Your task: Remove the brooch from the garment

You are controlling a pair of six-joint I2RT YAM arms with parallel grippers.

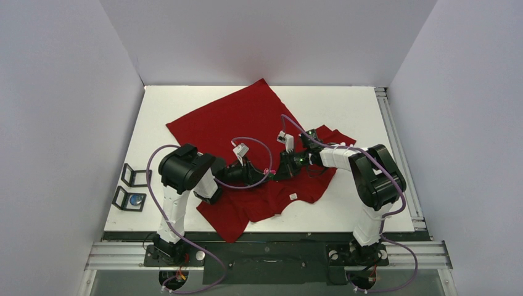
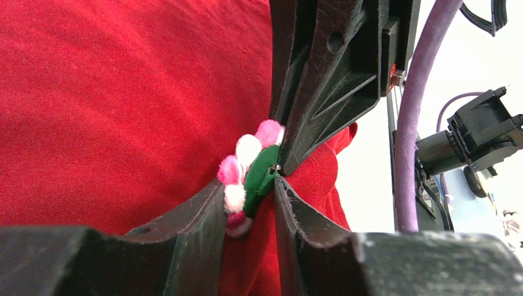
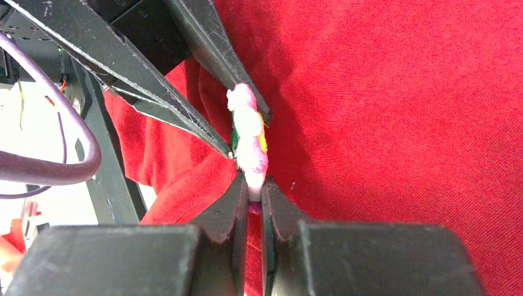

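Observation:
The garment (image 1: 240, 117) is a dark-red T-shirt spread on the white table, with its white neck tag (image 1: 293, 197) near the front. The brooch (image 1: 270, 171), with pink and white petals and a green back, sits on a raised fold of cloth between both grippers. My left gripper (image 2: 247, 185) is closing on the brooch (image 2: 250, 169) and the cloth fold behind it. My right gripper (image 3: 253, 185) is shut on the brooch's lower petal (image 3: 250, 139). In the top view my left gripper (image 1: 264, 173) and right gripper (image 1: 279, 171) meet tip to tip.
Two small black stands (image 1: 132, 185) sit at the table's left edge, one holding a blue object. A metal rail (image 1: 395, 154) runs along the right side. Grey walls enclose the table. Purple cables (image 1: 259, 145) loop over the shirt.

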